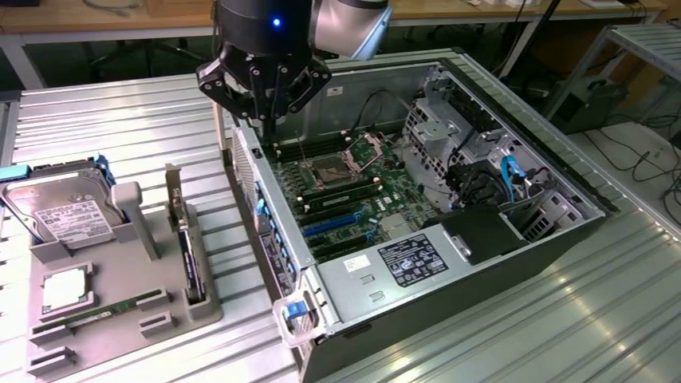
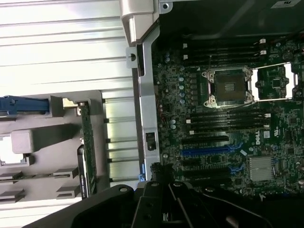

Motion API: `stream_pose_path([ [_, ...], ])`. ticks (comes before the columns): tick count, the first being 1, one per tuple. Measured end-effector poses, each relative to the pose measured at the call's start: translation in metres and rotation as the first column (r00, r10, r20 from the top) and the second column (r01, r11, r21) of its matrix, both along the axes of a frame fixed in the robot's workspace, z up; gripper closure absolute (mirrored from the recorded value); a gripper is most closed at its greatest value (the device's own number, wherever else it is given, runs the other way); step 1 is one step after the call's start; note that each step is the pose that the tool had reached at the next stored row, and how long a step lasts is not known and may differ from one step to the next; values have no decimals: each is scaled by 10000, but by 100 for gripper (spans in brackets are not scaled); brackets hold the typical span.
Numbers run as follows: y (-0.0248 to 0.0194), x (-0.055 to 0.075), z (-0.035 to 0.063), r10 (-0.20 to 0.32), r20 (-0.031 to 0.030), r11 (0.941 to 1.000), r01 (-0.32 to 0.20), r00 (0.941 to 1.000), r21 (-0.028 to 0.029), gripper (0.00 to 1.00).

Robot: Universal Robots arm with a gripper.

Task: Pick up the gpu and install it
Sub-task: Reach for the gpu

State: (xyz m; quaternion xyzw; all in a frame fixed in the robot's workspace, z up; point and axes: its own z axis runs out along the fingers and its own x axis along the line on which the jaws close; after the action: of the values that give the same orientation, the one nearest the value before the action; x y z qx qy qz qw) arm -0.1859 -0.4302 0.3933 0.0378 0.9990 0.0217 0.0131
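Note:
The gpu (image 1: 188, 254) stands on edge in a slot of the grey holder tray (image 1: 117, 327) at the exterior view's left, its silver bracket pointing up. In the wrist view the gpu (image 2: 87, 152) is a thin green strip beside the case wall. My gripper (image 1: 266, 118) hangs above the open computer case's left wall, to the exterior view's right of the gpu and well above it. Its fingers are shut with nothing between them. The black gripper (image 2: 162, 172) also juts into the wrist view over the motherboard (image 2: 228, 118) edge.
The open computer case (image 1: 553, 199) lies on the ribbed metal table, with blue expansion slots (image 1: 330, 223) and a power supply (image 1: 410, 259) inside. The tray also holds a hard drive (image 1: 69, 211), a RAM stick (image 1: 101, 307) and a CPU (image 1: 66, 287).

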Motion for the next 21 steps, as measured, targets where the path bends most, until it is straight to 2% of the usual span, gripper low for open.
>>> stream_pose_path([
  [21, -111, -157, 0, 1, 0, 10000, -1, 10000, 0, 89],
])
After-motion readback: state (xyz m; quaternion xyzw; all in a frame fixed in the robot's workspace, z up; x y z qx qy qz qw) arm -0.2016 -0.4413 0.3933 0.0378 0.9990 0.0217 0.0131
